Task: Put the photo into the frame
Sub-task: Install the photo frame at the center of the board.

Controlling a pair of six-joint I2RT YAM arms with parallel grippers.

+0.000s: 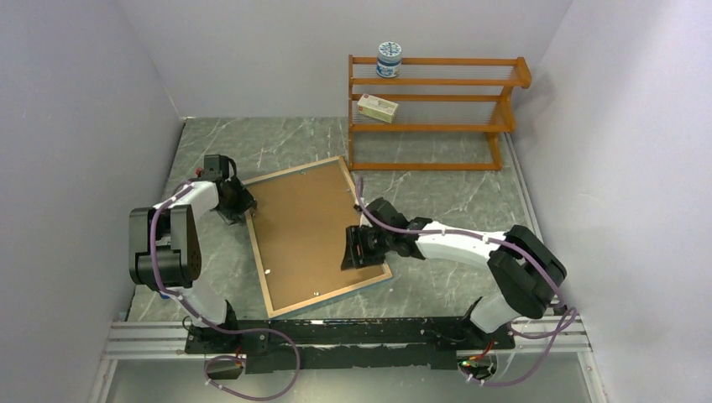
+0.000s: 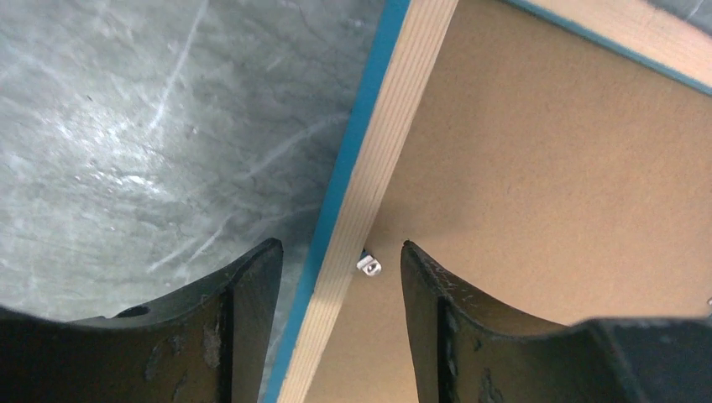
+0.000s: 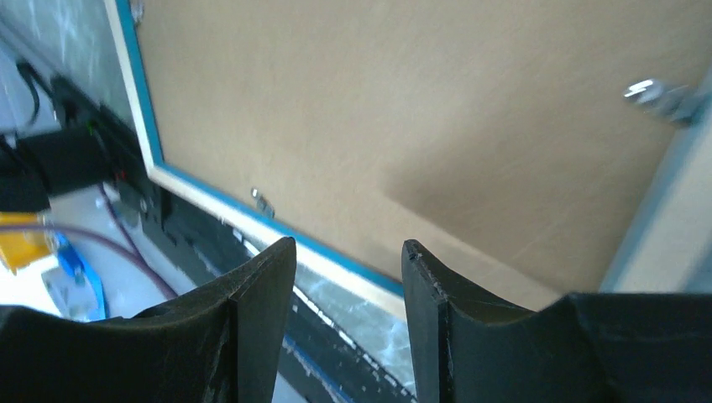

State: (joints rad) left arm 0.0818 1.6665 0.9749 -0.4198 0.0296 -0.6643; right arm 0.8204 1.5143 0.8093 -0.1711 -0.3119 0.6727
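A: The claws?
B: The left claw (image 2: 340, 245) is part open, astride the frame's (image 2: 395, 126) left rim by a clip (image 2: 369, 265) — gripping nothing. The right claw (image 3: 348, 243) is parted and empty, over the board's (image 1: 302, 227) near right corner.
A: And handling?
B: The frame lies face down in the middle of the table (image 1: 420, 193); the photo is not in view. I'd judge the frame stiff and light, its pane fragile — take the rim.

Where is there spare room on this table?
Bare table: the far left corner beside the shelf rack, and between rack and right arm. Crowded: the middle, frame plus left gripper and right gripper at its edges.
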